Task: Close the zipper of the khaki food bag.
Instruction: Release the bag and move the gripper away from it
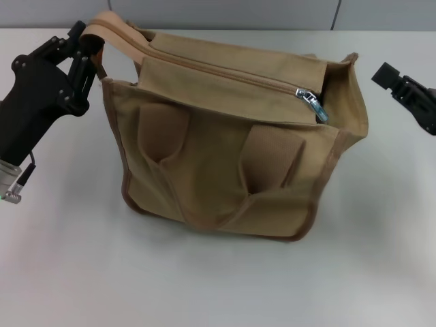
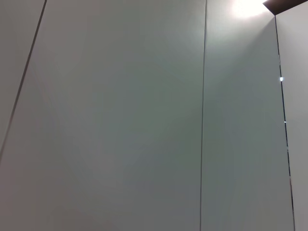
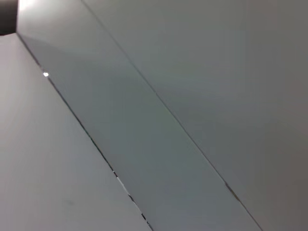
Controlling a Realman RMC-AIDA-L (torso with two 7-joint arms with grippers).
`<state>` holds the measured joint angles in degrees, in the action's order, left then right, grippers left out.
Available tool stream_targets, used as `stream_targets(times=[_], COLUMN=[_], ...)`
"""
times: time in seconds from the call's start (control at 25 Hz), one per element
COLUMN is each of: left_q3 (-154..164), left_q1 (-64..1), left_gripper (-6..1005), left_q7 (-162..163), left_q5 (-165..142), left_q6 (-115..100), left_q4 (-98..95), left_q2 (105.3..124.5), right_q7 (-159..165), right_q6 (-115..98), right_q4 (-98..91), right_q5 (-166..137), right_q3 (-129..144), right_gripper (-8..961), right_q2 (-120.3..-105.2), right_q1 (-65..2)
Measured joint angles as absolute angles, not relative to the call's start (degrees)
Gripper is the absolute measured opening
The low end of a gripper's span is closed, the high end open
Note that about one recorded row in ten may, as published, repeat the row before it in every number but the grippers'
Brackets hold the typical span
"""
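The bare white surface [image 1: 218,286] fills the foreground of the head view, and on it, toward the middle, stands the khaki food bag [image 1: 225,170], a boxy tan tote with darker brown piping along its edges. Two wide strap handles lie flat against the side that faces the camera, meeting in a shallow V low on that panel. Along the bag's top panel runs the zipper [image 1: 231,73], its track drawn together over most of its length; the silver pull tab [image 1: 312,103] hangs at the end toward the robot's right, just beside a dark gap at that corner of the top.

The left pincer [image 1: 87,42] is at the bag's upper left corner, its black fingers pressed against the tan strap that arches over that end; whether it truly pinches the strap or merely touches it I cannot tell. The right pincer [image 1: 390,76] hangs well apart from the bag on the right, above the surface, touching nothing; its fingers' state I cannot tell.

Both wrist views show only pale wall panels with thin dark seams.
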<state>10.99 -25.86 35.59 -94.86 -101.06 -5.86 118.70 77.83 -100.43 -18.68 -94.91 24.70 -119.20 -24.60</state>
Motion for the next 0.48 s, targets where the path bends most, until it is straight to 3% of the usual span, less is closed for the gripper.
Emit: stream_targets(times=[0.2,0.48], left_q3=[7.64,7.41], left_q1=[-25.43,-23.53], left_gripper=[122,444], left_q7=[35.82,36.58], left_q5=[-94.59,-95.29], left_q6=[-99.40,-93.56], left_q4=[-5.95,-9.44], left_q2=[118.58,118.42], right_q7=[73.60,67.75], right_q6=[-100.52,-100.70], right_q4=[-16.35,-14.30], right_q5=[-94.91,-94.87], right_q3=[24.69,24.64], right_gripper=[158,289], right_q2=[-119.27,-119.51], right_q1=[-25.31,-25.76])
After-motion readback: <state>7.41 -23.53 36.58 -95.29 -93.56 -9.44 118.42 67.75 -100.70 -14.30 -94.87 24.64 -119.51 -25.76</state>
